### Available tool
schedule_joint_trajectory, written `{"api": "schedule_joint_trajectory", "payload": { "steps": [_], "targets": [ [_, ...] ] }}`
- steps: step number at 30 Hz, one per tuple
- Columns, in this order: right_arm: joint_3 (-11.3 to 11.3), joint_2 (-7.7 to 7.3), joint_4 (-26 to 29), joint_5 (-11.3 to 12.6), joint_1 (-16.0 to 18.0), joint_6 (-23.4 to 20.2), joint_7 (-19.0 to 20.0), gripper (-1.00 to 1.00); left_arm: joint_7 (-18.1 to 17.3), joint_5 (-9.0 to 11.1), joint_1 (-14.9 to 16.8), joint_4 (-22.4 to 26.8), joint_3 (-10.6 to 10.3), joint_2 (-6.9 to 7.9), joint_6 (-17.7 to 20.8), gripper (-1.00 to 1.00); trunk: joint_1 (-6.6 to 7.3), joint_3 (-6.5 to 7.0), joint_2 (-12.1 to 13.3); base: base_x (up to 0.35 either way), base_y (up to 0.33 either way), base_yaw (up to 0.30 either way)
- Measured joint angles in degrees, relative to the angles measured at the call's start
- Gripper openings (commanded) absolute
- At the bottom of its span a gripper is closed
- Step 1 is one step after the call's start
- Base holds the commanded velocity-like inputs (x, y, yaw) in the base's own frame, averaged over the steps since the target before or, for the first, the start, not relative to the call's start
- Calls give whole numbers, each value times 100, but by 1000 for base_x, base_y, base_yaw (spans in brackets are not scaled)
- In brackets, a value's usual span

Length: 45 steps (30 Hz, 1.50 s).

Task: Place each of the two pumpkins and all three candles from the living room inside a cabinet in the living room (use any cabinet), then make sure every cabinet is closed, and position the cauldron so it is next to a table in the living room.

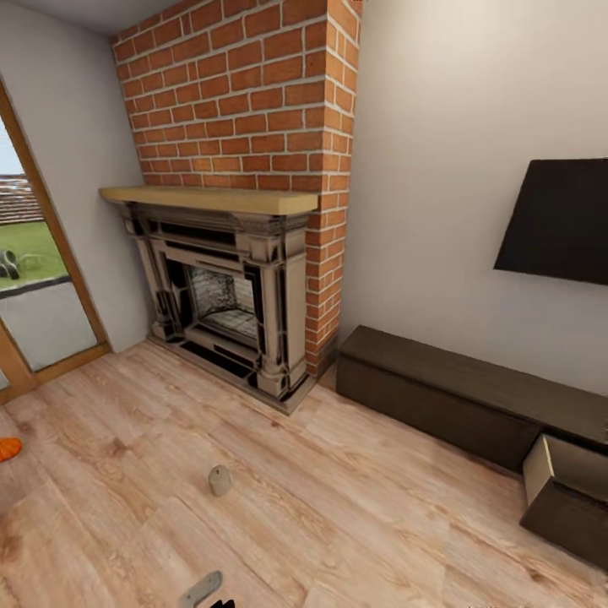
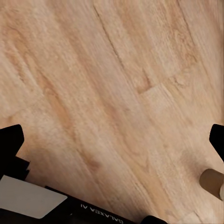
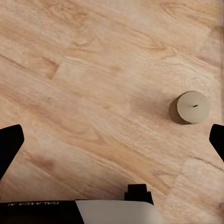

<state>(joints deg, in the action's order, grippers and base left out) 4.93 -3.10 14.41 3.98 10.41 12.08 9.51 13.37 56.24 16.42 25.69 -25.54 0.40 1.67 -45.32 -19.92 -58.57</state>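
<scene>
Nearest, both grippers hang spread and empty: the left [image 2: 112, 137], the right [image 3: 112, 140]. Beyond, a candle [image 3: 191, 107] stands upright on the floor [image 1: 355, 515]; probably light, stiff and waxy-slick, best pinched across its round sides. Farther, the cabinet [image 1: 439, 388] has one drawer [image 1: 564, 490] open.

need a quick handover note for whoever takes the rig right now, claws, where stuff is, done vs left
Left claw: open, empty, over bare wood floor.
Right claw: open, empty, above one candle.
That candle stands on the floor in front of the fireplace.
One pumpkin lies on the floor at the left edge of the head view.
Cabinet stands along the wall under the TV; its right drawer is pulled out.
Done: nothing seen stowed.
Left: store this candle and pumpkin, find the others and the cauldron, close the drawer.
</scene>
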Motion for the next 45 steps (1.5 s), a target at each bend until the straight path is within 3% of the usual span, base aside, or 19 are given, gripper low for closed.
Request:
{"api": "schedule_joint_trajectory", "payload": {
  "steps": [45],
  "targets": [
    [-1,0,0,1,2,0,0,100,-5,-46,-2,1,18,-63,8,100,1,190,0,112,119,-258]
  ]
}}
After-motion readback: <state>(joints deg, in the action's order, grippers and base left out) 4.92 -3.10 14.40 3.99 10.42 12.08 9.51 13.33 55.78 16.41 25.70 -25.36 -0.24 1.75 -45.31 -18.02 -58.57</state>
